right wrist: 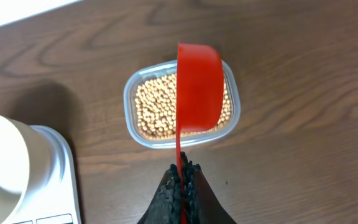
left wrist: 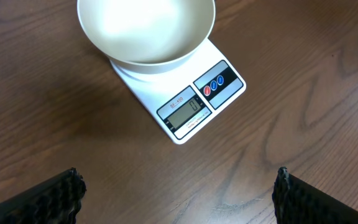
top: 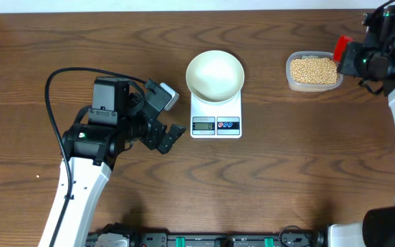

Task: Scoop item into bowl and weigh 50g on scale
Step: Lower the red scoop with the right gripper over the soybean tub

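The white bowl sits empty on the white scale at the table's middle; both show in the left wrist view, bowl and scale, whose display reads 0. Tan beans fill a clear plastic container at the right, also in the right wrist view. My right gripper is shut on the handle of a red scoop, held over the container. The scoop's red end shows overhead. My left gripper is open and empty, left of the scale.
The container's rim lies right of the scale's corner. A black cable loops from the left arm. The table's far edge meets a white surface. Equipment lines the front edge.
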Action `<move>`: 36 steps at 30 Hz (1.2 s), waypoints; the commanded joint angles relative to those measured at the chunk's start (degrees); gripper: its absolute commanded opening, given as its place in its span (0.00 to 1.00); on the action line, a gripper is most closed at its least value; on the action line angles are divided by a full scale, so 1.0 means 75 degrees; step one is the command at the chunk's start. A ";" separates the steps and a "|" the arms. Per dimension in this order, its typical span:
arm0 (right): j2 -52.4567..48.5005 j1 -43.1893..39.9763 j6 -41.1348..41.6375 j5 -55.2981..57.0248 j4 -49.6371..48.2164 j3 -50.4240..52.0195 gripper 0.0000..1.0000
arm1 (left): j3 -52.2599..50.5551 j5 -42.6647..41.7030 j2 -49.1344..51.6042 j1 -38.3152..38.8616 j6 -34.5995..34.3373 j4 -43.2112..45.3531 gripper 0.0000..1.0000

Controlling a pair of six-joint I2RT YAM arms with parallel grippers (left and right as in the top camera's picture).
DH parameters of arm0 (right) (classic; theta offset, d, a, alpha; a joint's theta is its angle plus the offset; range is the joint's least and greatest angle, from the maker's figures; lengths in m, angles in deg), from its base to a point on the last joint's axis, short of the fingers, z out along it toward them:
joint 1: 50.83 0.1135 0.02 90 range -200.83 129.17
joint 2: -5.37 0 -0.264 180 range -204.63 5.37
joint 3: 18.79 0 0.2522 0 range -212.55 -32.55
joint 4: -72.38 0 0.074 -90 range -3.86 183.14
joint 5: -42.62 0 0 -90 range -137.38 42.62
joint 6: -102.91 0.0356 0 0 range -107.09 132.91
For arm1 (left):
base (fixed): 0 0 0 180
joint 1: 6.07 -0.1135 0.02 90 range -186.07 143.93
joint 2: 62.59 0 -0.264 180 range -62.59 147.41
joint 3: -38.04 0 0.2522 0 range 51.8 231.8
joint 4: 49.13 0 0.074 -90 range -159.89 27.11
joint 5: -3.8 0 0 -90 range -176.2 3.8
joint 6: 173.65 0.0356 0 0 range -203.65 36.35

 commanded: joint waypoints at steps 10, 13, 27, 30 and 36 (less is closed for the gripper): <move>-0.0749 0.0204 -0.0344 0.1070 0.0096 -0.0093 0.01 | 0.0184 0.0070 0.0041 0.0015 0.0134 -0.0015 0.98; -0.0842 0.0396 -0.0440 0.1644 -0.0006 -0.0093 0.01 | 0.0184 0.0070 0.0041 0.0015 0.0134 -0.0015 0.98; -0.1492 0.1271 -0.0743 0.2993 -0.0105 -0.0093 0.01 | 0.0184 0.0070 0.0041 0.0015 0.0134 -0.0015 0.98; -0.1629 0.1370 -0.0743 0.3220 -0.0102 -0.0093 0.01 | 0.0184 0.0070 0.0041 0.0015 0.0134 -0.0015 0.98; -0.1877 0.1460 -0.0737 0.3541 -0.0087 -0.0087 0.01 | 0.0184 0.0070 0.0041 0.0015 0.0131 -0.0015 0.98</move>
